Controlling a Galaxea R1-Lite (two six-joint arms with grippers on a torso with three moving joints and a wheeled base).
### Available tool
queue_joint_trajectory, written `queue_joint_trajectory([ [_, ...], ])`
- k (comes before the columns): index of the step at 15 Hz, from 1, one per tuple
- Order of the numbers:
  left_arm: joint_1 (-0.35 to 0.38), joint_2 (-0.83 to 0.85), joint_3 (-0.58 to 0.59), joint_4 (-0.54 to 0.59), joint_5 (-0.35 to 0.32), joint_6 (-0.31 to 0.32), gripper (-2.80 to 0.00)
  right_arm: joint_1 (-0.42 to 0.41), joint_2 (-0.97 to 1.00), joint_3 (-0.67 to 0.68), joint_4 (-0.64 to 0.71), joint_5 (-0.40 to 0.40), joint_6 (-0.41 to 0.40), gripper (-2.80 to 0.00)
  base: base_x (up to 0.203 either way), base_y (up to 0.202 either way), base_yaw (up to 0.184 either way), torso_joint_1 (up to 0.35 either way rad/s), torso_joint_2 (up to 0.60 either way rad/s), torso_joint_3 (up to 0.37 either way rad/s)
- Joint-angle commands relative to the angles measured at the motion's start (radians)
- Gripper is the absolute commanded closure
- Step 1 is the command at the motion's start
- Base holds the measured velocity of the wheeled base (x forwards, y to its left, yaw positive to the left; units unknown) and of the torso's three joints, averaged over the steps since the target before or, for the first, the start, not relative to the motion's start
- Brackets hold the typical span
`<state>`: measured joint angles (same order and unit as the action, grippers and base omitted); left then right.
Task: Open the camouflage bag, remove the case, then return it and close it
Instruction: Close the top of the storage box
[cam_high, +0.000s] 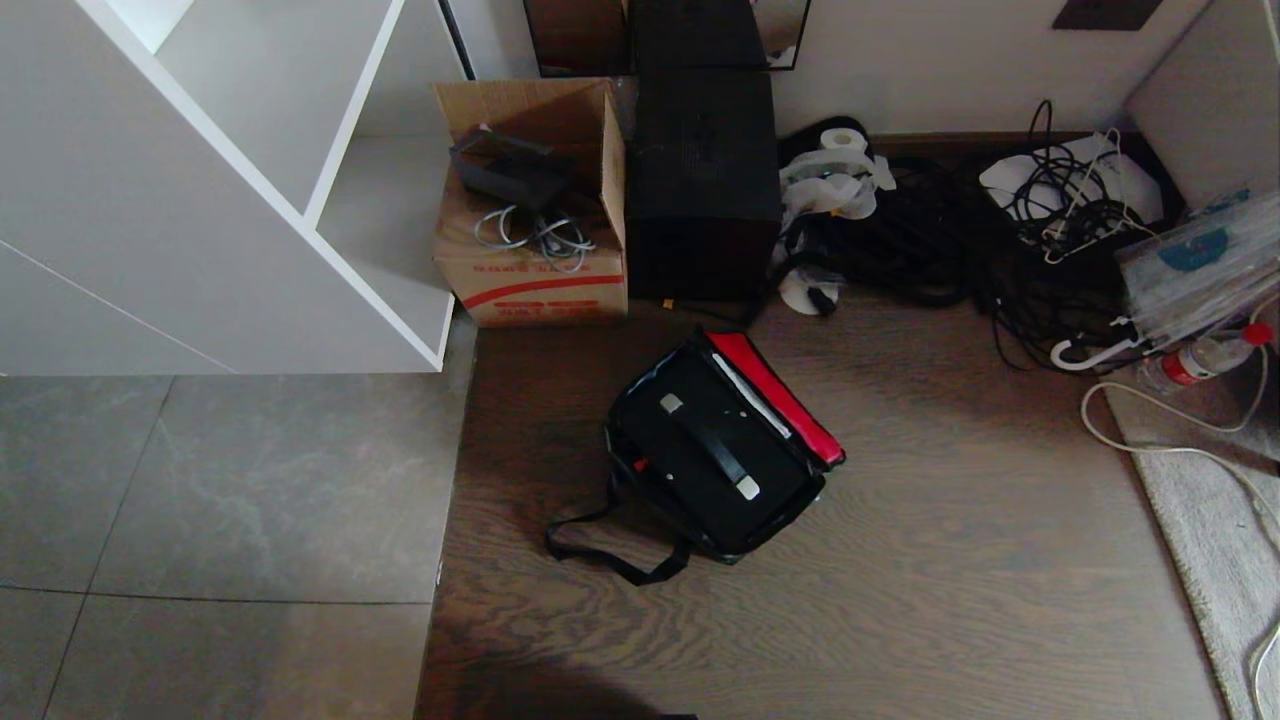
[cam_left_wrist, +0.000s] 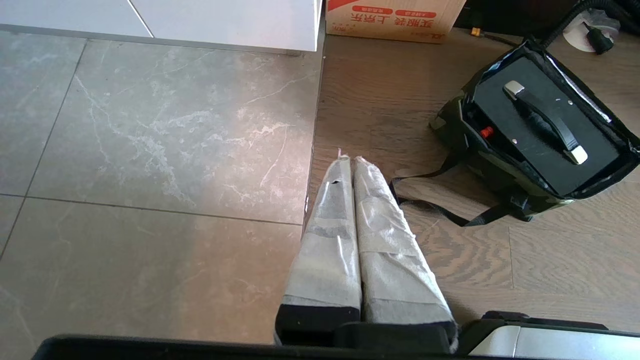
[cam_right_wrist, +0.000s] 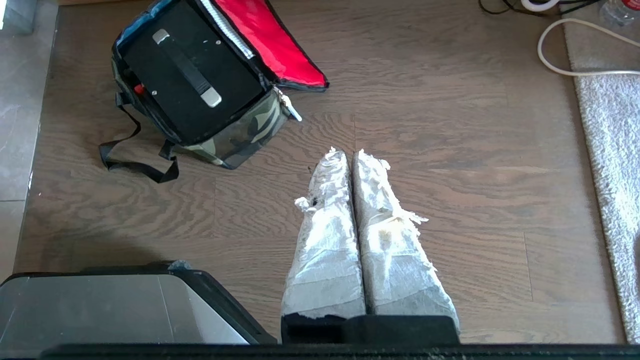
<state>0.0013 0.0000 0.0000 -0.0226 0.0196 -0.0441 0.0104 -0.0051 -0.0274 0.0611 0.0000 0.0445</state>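
Observation:
The camouflage bag (cam_high: 775, 520) stands on the wooden floor in the middle of the head view, its red-lined lid (cam_high: 775, 395) folded back. Inside lies the black case (cam_high: 700, 455), handle up, a small red latch at its end. The bag's black strap (cam_high: 610, 555) trails on the floor. My left gripper (cam_left_wrist: 348, 159) hangs shut and empty near the tile edge, the camouflage bag (cam_left_wrist: 500, 172) and case (cam_left_wrist: 545, 125) off to one side. Shut and empty too, my right gripper (cam_right_wrist: 348, 152) hovers over bare floor a short way from the camouflage bag (cam_right_wrist: 250, 132) and case (cam_right_wrist: 190, 75).
A cardboard box (cam_high: 535, 255) and a tall plain black box (cam_high: 703, 185) stand behind the bag by the wall. Tangled cables (cam_high: 1010, 235), a plastic bottle (cam_high: 1210, 355) and a rug (cam_high: 1215, 520) lie at the right. A white shelf unit (cam_high: 230, 180) fills the left.

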Motion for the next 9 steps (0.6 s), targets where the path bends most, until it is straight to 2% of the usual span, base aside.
queue_joint_trajectory([
  [1, 0.0, 0.0, 0.011, 0.0, 0.0, -0.001, 0.0, 0.0, 0.005, 0.0, 0.0, 0.0, 0.0, 0.0, 0.0, 0.0, 0.0, 0.0, 0.0, 0.0],
  [7, 0.0, 0.0, 0.009, 0.0, 0.0, -0.004, 0.0, 0.0, 0.005, 0.0, 0.0, 0.0, 0.0, 0.0, 0.0, 0.0, 0.0, 0.0, 0.0, 0.0],
  [9, 0.0, 0.0, 0.011, 0.0, 0.0, -0.005, 0.0, 0.0, 0.005, 0.0, 0.0, 0.0, 0.0, 0.0, 0.0, 0.0, 0.0, 0.003, 0.0, 0.095],
])
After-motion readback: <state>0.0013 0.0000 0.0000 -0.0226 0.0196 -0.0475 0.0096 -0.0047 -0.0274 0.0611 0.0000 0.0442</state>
